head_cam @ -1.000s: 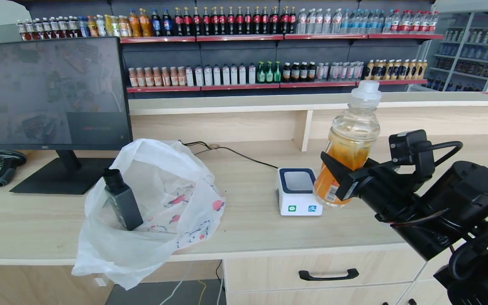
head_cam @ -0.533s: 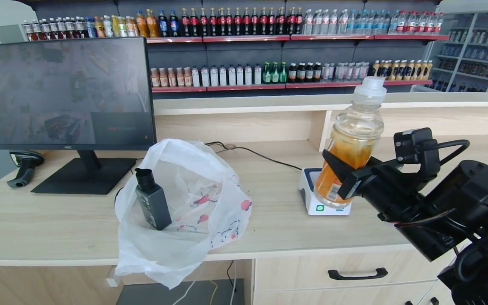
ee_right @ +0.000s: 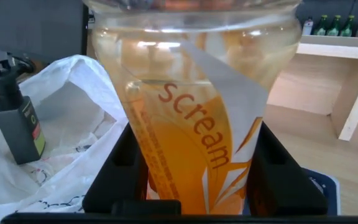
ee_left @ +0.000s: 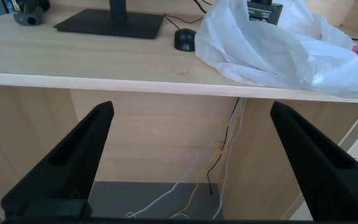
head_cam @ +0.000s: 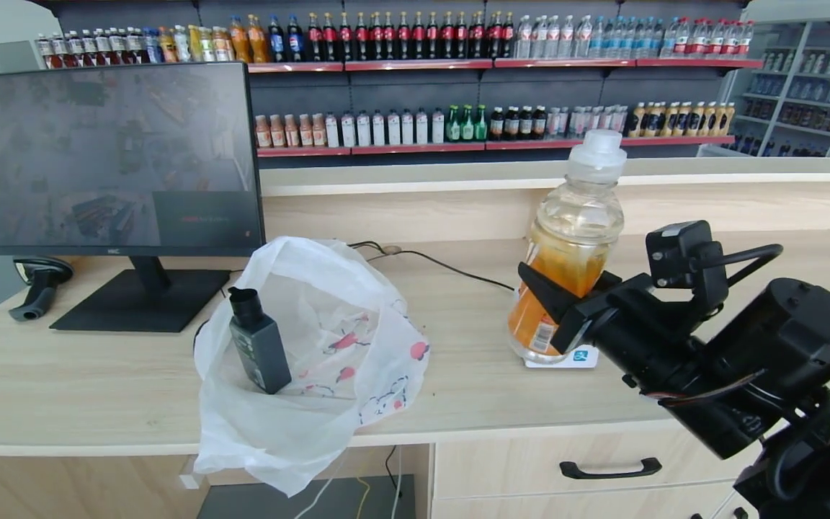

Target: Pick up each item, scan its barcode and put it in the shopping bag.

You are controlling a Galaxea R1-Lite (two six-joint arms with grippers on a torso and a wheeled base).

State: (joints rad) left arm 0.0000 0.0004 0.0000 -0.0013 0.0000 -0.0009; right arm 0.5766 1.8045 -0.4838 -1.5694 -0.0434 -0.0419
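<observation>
- The orange drink bottle (head_cam: 570, 238) sits upright in the right pincer (head_cam: 555, 299), which is clamped across its lower, labelled half. One finger lies on each side of the body and the white cap is well above them.
- A low grip like this probably keeps the bottle steady while leaving its bottom end free to present.
- Directly under the pincer, the bottle's base hangs just over the white scanner box (head_cam: 575, 357), hiding most of it. I cannot tell whether the two touch.
- A barcode patch shows low on the label, facing outward to the side rather than down at the box. My judgement is that the scan step is in hand and the bottle may need turning.
- Well off to the pincer's left on the counter (head_cam: 458, 393), the shopping bag (head_cam: 328, 339) lies slumped with its mouth open towards the robot. A dark bottle (head_cam: 260, 349) leans inside it.
- The open mouth should make the drop easy, though the limp plastic could fold shut.
- Beyond the bag stand a monitor (head_cam: 112, 151) and a hand-held scanner (head_cam: 37, 285).
- The left pincer (ee_left: 191, 109) is held level, higher than the counter top, in front of the counter edge with its fingers spread wide, holding nothing.
</observation>
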